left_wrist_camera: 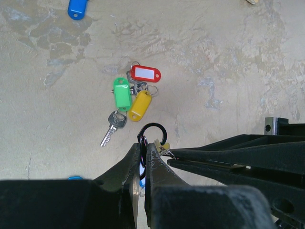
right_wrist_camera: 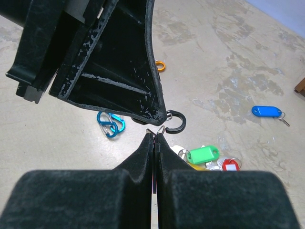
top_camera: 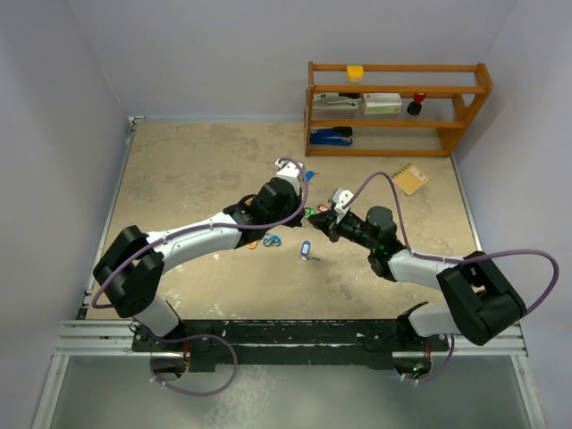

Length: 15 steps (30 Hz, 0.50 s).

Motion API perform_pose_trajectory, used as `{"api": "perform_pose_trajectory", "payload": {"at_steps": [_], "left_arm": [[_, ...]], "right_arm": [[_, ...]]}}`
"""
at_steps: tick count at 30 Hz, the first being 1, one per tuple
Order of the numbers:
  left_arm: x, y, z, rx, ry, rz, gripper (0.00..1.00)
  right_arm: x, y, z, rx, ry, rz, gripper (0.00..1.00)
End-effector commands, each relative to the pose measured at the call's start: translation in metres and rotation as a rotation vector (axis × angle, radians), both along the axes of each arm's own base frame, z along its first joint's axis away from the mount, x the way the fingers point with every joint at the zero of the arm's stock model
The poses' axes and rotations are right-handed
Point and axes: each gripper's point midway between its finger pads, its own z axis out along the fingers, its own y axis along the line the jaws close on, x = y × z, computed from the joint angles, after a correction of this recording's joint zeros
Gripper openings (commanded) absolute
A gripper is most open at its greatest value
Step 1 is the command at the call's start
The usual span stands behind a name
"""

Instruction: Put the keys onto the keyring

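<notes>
- Nearest the arm bases we see a blue-tagged key lying alone on the table. Its tag's long axis runs roughly near to far.
- To its left lie a blue clip and an orange clip.
- Just beyond, the two grippers meet tip to tip above the table.
- The left gripper has its fingers pressed together, clamped on the black keyring. The keyring stands out past the fingertips as a curved arch.
- The right gripper also has its fingers together, pinching a small metal loop right against the keyring. We cannot tell what hangs from that loop.
- Past the fingertips, the keys lie bunched on the table.
- In the left wrist view, the green tag points its long axis straight away from the gripper. The yellow tag leans to the right beside it, and the red tag lies crosswise on the far side.
- A bare metal key at the near edge of the bunch aims its blade back and to the left.
- Further off we see a second blue-tagged key. Its long axis runs across the right wrist view, with the metal end on the right.
- Farthest away are a notepad and a wooden shelf.
</notes>
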Motion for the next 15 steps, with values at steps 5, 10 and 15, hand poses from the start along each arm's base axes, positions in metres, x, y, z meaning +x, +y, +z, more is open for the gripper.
{"api": "perform_pose_trajectory", "payload": {"at_steps": [5, 10, 15], "left_arm": [[0.0024, -0.0101, 0.0426, -0.064, -0.085, -0.034, 0.0], [0.0001, -0.0116, 0.0439, -0.068, -0.084, -0.047, 0.0], [-0.0023, -0.0108, 0.0415, -0.062, -0.078, -0.051, 0.0]], "right_arm": [[0.0127, -0.0006, 0.0193, 0.03, -0.072, -0.023, 0.0], [0.0149, -0.0018, 0.0192, 0.032, -0.071, -0.031, 0.0], [0.0164, -0.0036, 0.0177, 0.032, -0.073, -0.036, 0.0]]}}
